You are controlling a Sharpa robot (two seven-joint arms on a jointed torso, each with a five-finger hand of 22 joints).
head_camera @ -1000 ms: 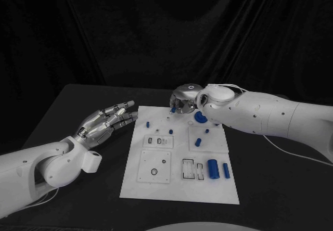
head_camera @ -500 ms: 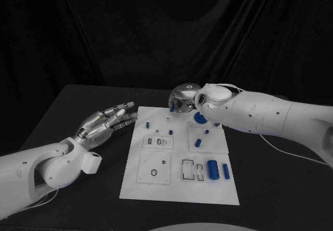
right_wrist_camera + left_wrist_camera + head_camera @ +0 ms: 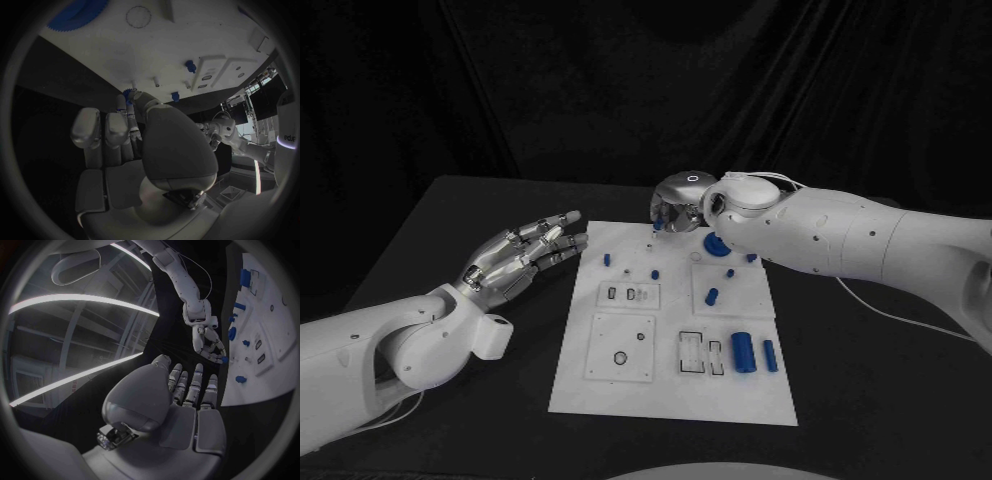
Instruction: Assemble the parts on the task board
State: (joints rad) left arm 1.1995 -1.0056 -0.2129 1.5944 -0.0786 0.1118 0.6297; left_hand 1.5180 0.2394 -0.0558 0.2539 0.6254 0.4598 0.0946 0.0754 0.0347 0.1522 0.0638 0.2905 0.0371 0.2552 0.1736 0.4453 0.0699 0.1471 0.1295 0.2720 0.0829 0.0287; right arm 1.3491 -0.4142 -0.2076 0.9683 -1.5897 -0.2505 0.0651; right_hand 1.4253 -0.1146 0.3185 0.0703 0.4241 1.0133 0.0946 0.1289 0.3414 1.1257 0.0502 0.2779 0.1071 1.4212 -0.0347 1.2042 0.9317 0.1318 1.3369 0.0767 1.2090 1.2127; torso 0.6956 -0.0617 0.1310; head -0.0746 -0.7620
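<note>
At the far edge of the task board (image 3: 672, 390), the right hand (image 3: 679, 210) is pinching a small blue part (image 3: 128, 93) at its fingertips above the pegs. Left hand (image 3: 524, 252) is hovering beside the board, fingers spread, holding nothing. Recommended: be lowering the part squarely, aligned over its seat, before letting go.

The white board (image 3: 672, 400) lay flat mid-table. Small blue parts stood in its far half: pegs (image 3: 606, 258), a gear (image 3: 715, 243). Two blue cylinders (image 3: 743, 351) lay side by side near its right edge.
</note>
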